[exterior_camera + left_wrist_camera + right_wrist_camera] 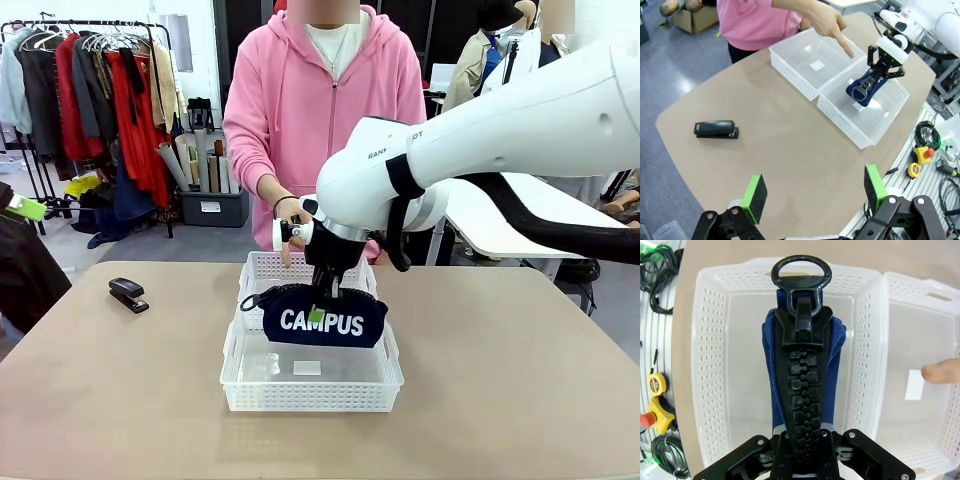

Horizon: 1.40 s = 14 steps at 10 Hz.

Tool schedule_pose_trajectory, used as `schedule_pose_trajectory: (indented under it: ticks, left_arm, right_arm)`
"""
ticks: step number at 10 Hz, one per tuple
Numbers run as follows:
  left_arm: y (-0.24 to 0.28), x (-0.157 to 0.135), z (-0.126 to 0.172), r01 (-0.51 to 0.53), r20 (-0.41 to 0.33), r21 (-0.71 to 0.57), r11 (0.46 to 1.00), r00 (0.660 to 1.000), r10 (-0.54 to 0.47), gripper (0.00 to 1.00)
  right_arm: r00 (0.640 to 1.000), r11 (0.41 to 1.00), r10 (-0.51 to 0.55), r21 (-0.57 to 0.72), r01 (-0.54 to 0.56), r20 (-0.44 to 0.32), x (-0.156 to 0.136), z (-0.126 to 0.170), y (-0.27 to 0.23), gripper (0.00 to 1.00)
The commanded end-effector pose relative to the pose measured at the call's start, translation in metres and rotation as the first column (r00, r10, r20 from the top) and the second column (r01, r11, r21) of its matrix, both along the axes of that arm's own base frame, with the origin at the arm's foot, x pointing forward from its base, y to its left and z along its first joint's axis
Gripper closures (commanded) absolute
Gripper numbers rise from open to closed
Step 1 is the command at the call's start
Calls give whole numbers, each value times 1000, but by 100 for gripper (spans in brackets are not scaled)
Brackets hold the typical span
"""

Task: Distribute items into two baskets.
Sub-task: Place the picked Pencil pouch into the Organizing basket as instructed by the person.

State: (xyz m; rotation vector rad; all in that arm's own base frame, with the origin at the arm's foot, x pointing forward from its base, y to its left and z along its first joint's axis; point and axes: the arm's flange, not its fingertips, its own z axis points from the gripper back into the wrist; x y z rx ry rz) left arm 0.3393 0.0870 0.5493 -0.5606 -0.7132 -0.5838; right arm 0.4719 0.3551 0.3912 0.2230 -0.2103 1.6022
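Observation:
My right gripper (328, 285) is shut on the navy "CAMPUS" pouch (325, 318), which hangs just above the near white basket (310, 397). In the right wrist view the pouch (802, 375) stretches away from the gripper (802, 442), zip and ring pull (801, 271) uppermost, over that basket (710, 365). The second basket (262, 268) touches it on the far side. The black stapler (128, 293) lies on the table at the left. In the left wrist view my left gripper (815, 192) is open high above the table, far from the stapler (716, 129).
A person in a pink hoodie stands at the far edge, and one hand (832, 25) points a finger into the far basket (790, 70); the fingertip (940, 372) shows over that basket's floor. Tools and cables (920, 160) lie beyond the table's edge.

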Motion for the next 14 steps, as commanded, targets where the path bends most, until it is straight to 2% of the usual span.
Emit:
schedule_pose_trajectory:
  ticks: [1, 8, 9, 14]
  left_arm:
    - [0, 1, 0, 12, 17, -13, 1000, 1000, -12, 0]
    - [0, 1, 0, 12, 17, -13, 1000, 1000, -12, 0]
    - [0, 1, 0, 12, 17, -13, 1000, 1000, -12, 0]
    - [0, 1, 0, 12, 17, -13, 1000, 1000, -12, 0]
  right_arm:
    - [999, 999, 32, 9, -32, -37, 10, -6, 7, 100]
    - [994, 999, 39, 2, -39, -106, 9, -42, 18, 100]
    - [993, 999, 47, 4, -47, -108, 9, -44, 19, 93]
    - [997, 1000, 29, 1, -29, -67, 4, -34, 11, 0]
